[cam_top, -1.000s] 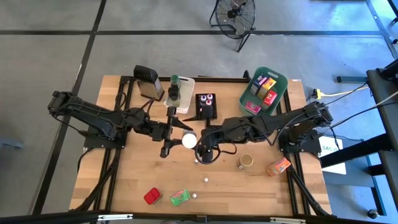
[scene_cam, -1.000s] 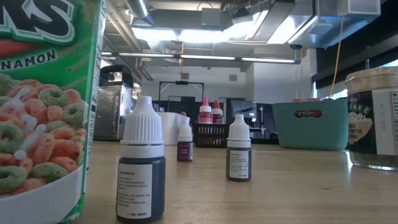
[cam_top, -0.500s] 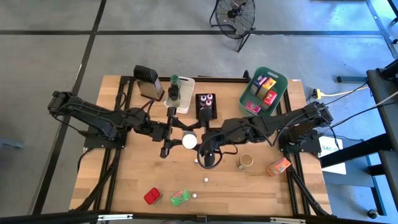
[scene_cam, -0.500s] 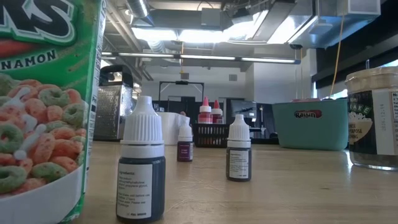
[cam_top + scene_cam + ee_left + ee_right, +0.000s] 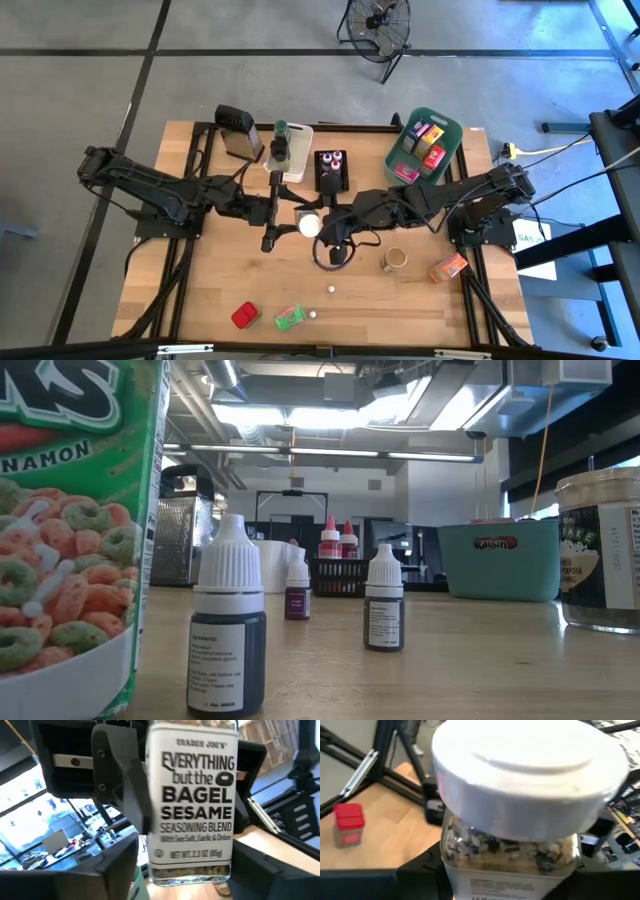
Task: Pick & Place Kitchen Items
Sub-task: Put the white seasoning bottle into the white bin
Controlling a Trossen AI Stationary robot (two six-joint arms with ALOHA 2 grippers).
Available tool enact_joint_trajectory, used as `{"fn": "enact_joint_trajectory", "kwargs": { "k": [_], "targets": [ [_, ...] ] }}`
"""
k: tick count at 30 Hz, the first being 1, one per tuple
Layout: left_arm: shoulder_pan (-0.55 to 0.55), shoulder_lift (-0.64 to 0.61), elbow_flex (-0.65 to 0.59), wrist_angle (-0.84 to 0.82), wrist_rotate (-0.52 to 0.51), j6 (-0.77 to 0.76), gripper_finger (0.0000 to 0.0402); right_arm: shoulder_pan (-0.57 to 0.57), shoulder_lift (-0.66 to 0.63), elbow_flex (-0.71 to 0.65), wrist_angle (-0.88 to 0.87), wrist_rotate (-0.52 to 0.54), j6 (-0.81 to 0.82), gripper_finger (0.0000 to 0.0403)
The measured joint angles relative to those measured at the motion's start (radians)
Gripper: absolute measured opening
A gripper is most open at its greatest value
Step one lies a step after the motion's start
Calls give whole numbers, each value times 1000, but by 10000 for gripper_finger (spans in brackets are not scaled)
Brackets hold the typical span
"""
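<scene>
A clear seasoning jar with a white lid (image 5: pixel 309 225) hangs in the air over the middle of the table, between my two grippers. Its label shows in the left wrist view (image 5: pixel 192 805), and its lid shows in the right wrist view (image 5: pixel 520 780). My left gripper (image 5: pixel 297 223) comes from the table's left and is opening to let go of the jar. My right gripper (image 5: pixel 323 229) comes from the right, slanting down. It is shut on the jar, with one finger (image 5: pixel 134 795) on either side below the lid. My left gripper still has the lower part of the jar's body (image 5: pixel 227 865) loosely between its two fingers (image 5: pixel 117 870). The fingers come level from the table's left. The jar stands upright in the hold, lid up, its bottom clear of the table.
At the far edge stand a grater (image 5: pixel 238 130), a white bin (image 5: pixel 300 135) with green-lidded jars, a black tray (image 5: pixel 332 172) of small bottles and a teal bin (image 5: pixel 447 140) of packets. A jar (image 5: pixel 395 260), an orange packet (image 5: pixel 448 267), a red jar (image 5: pixel 243 315), a green packet (image 5: pixel 289 318) and tiny bottles (image 5: pixel 329 289) lie nearer.
My left gripper has held the jar in place while my right gripper closed on it. The jar has stayed upright and clear of the table.
</scene>
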Motion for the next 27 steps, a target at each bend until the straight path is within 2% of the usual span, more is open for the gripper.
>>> {"fn": "enact_joint_trajectory", "kwargs": {
  "k": [3, 7, 13, 19, 27],
  "targets": [
    [-1, -1, 0, -31, -5, 0, 291, 2, 0, 0, -45, 19, 15, 199],
    [-10, -5, 0, -136, -48, -6, 312, 8, 0, -1, -171, 88, 93, 199],
    [-16, -5, 0, -246, -147, -104, 315, 8, 5, -1, -311, 104, 242, 199],
    [-30, -19, 1, -268, -147, -162, 317, 8, 32, -4, -382, 108, 323, 199],
    [-59, -8, 1, -221, -100, -161, 317, 9, 66, -6, -361, 119, 324, 199]
  ]
}}
